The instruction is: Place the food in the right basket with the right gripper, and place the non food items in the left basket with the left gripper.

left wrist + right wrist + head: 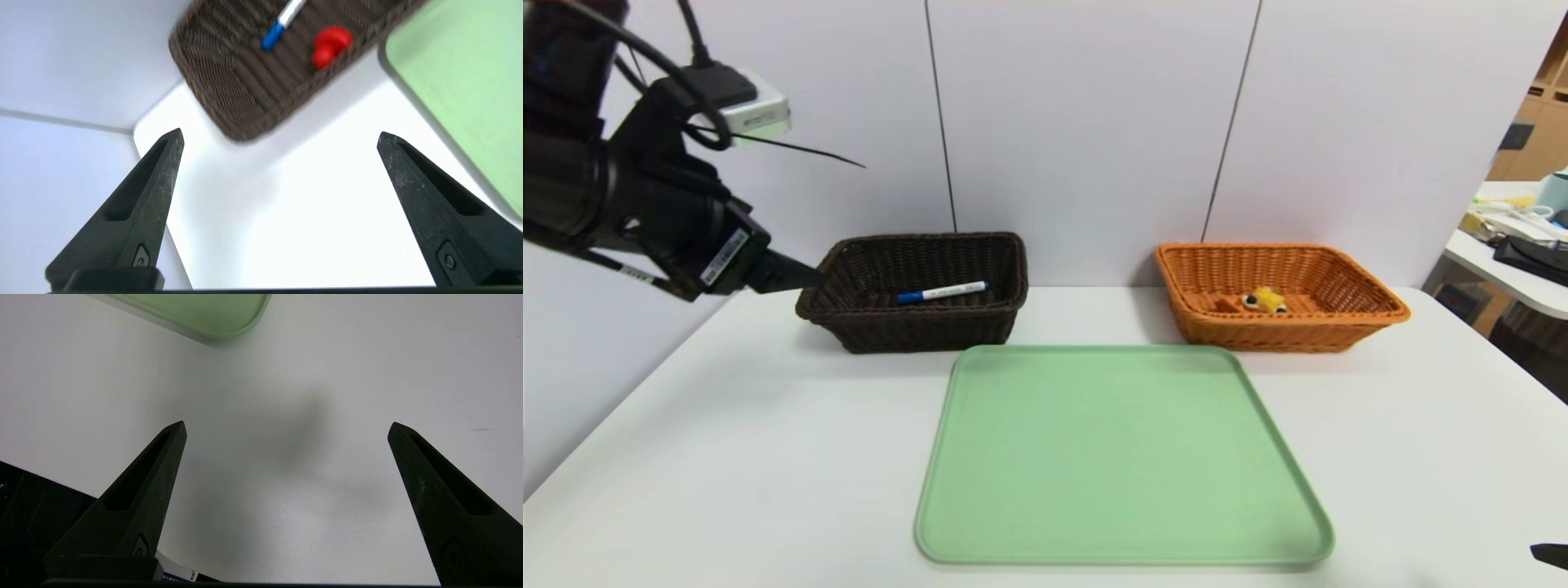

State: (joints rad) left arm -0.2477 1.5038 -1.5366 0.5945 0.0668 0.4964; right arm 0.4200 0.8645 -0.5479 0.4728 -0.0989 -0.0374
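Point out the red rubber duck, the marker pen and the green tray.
Red rubber duck (331,40): left wrist view, on its body.
Marker pen (952,291): head view, on its white barrel.
Green tray (1123,457): head view, on its bare flat surface.

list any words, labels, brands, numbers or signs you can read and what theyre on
No text reads clearly; these are too small or blurred:
White label on the left arm: unreadable.
White box on that arm: unreadable.
Marker pen: print unreadable.
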